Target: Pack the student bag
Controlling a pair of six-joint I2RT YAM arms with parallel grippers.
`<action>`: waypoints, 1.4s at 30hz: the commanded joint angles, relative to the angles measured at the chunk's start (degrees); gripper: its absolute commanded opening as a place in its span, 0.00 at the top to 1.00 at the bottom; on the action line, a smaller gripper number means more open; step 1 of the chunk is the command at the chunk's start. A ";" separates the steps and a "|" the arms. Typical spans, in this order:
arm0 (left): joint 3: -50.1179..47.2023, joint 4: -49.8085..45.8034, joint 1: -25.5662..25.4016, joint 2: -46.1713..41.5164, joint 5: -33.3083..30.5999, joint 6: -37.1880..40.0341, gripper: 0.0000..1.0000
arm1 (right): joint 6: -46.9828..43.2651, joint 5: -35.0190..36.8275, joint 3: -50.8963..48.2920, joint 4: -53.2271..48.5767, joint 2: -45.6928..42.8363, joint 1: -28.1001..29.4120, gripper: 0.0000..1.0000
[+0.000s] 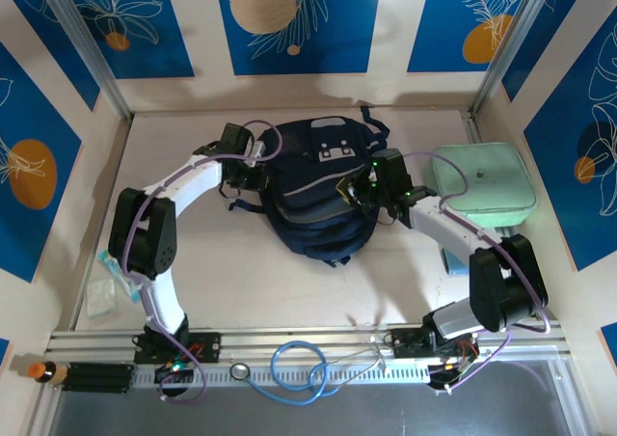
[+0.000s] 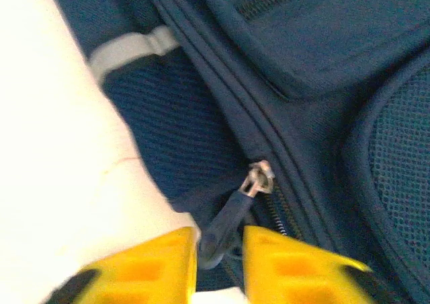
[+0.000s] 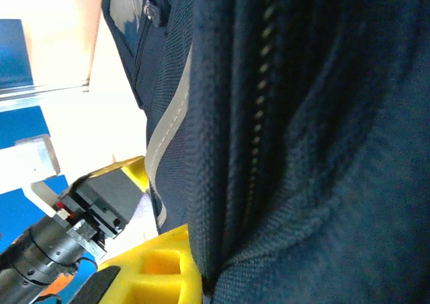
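One student bag (image 1: 323, 190) lay in the middle of the surface (image 1: 222, 272), front panel up, and you had an arm on each flank of it. On its left side, your left claw (image 2: 220, 250) was right at a zipper. The dark pull tab (image 2: 225, 220) hung from the metal slider (image 2: 259, 176) into the narrow gap between the yellow fingers (image 2: 154, 267). The tab nearly filled that gap, but I couldn't tell whether the pads were biting on it or only bracketing it. The placement made sense to me: nothing goes into the bag until that zip runs open, so the tab was the thing to take.

On the opposite flank, your right claw (image 1: 371, 193) was up against the bag. In the wrist view, one yellow finger (image 3: 168, 267) sat tight beside a fold of navy fabric and the other was hidden, so I couldn't call that grip either. My read was that it was there to brace the bag against the zipper tug.

Off to the right, apart from the bag, the mint-green case (image 1: 480, 185) sat unpacked.
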 commanded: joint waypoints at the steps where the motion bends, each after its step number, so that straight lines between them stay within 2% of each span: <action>1: -1.54 1.71 2.19 -3.96 -5.75 -3.75 0.56 | -3.00 -3.45 2.91 0.46 1.79 1.36 1.00; 2: -2.87 1.93 2.65 -5.49 -7.71 -4.88 0.49 | -3.63 -3.47 3.28 -0.40 2.20 1.43 0.98; 3: -4.50 2.18 3.25 -7.24 -10.25 -6.21 0.41 | -4.41 -3.17 3.76 -2.09 2.57 1.43 0.90; 5: -7.66 2.20 4.77 -10.40 -14.96 -9.01 0.28 | -5.79 -0.48 4.00 -5.47 2.22 1.51 0.64; 8: -12.68 2.75 8.36 -14.63 -19.51 -13.01 0.15 | -8.29 4.97 3.84 -10.76 -0.01 1.43 0.41; 12: -17.14 1.74 15.24 -17.30 -22.53 -18.65 0.08 | -11.31 9.55 4.00 -17.09 -3.39 0.15 0.27; 15: -19.15 1.28 20.25 -17.23 -22.94 -21.58 0.06 | -13.32 11.87 3.92 -20.66 -5.97 -1.08 0.19; 18: -19.70 1.51 24.37 -16.30 -22.27 -22.90 0.05 | -15.21 14.83 4.10 -23.93 -8.56 -1.87 0.08; 24: -16.58 -0.48 29.32 -11.58 -25.88 -24.33 0.00 | -16.96 19.27 4.06 -26.51 -12.14 -2.88 0.06; 29: -13.36 0.29 33.32 -6.94 -21.15 -28.37 0.00 | -16.62 17.78 3.97 -24.89 -12.20 -2.97 0.06; 36: -10.38 1.54 35.23 -2.92 -18.62 -33.73 0.00 | -15.53 16.03 3.98 -23.57 -11.00 -1.92 0.07; 42: -8.31 0.83 35.97 0.85 -20.46 -36.93 0.00 | -15.20 15.68 4.15 -23.33 -10.87 -1.34 0.08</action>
